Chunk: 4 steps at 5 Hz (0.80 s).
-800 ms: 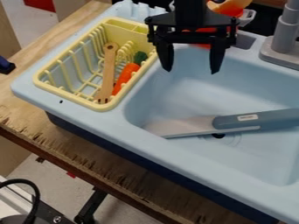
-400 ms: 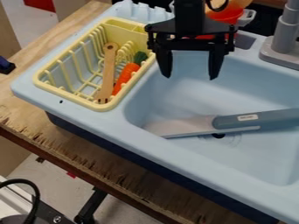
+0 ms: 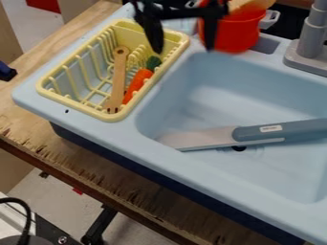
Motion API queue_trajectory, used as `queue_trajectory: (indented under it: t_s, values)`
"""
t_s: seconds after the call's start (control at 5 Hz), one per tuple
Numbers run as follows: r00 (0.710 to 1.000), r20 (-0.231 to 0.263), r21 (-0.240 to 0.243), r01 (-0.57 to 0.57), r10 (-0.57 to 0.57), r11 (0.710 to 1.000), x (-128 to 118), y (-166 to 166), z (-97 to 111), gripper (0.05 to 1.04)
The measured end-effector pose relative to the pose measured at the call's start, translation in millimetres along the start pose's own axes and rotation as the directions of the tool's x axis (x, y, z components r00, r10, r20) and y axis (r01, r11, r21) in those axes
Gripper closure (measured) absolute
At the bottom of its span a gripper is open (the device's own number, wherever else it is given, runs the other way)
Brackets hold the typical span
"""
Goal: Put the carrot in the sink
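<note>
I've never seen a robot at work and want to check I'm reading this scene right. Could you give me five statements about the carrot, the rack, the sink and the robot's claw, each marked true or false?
1. The carrot lies in the yellow dish rack. True.
2. The sink has nothing in it. False: a toy knife-like utensil with a blue-grey handle lies in it.
3. The gripper is open. True.
4. The wooden utensil is in the sink. False: it is in the dish rack, beside the carrot.
5. The gripper is holding the carrot. False: it hangs beyond the carrot, nearer the picture's top edge, with nothing in its grasp.
</note>
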<state>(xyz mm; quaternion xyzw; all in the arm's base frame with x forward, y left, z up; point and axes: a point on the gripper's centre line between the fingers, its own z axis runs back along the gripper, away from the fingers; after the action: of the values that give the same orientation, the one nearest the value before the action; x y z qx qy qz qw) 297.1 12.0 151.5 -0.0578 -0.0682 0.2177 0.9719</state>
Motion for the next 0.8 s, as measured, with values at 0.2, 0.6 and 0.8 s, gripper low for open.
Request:
queue_trajectory:
  t_s: [0.2, 0.6, 0.8]
  values:
    - [1.000, 0.008, -0.001, -0.008, 0.008, 1.000, 10, 17, 9, 0.085]
    - [0.999, -0.031, -0.092, 0.042, -0.045, 0.995, 18, 64, 12, 0.085]
    - [0.994, -0.045, -0.117, 0.098, -0.104, 0.988, 15, 71, -5, 0.085]
